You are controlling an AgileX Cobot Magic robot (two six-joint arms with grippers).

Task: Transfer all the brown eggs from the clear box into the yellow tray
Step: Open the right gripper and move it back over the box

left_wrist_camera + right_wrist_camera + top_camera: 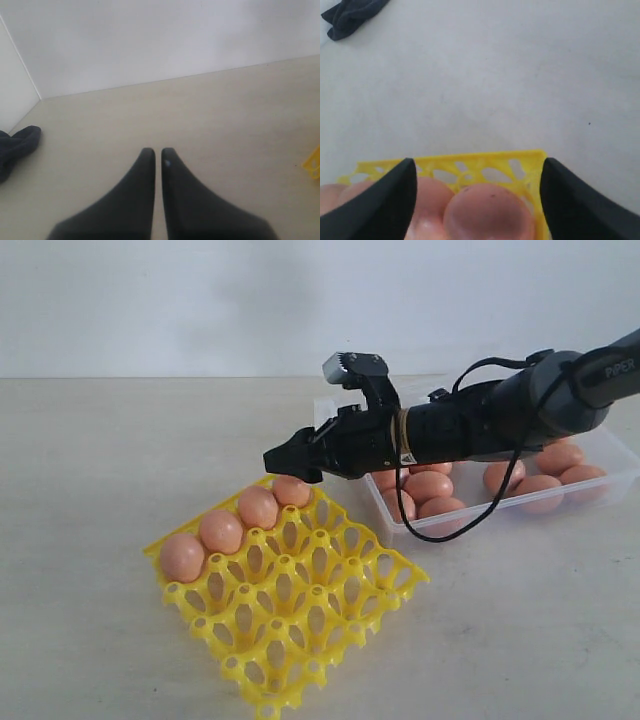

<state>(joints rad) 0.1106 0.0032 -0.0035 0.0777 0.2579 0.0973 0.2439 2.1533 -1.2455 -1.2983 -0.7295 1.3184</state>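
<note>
Right gripper (290,465), jaws spread and gripping nothing, hovers directly over the 4th of 4 brown eggs (291,490) seated in the yellow tray (320,620); at least 8 remain in the clear box (592,494) behind its wrist.

Bright, diffuse light, faint soft shadows; the nearest smooth orange-brown egg (487,212) blurs in the right wrist view.

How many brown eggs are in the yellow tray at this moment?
4 brown eggs, side by side in the yellow tray's far edge row; the last lies below the right end effector.
</note>
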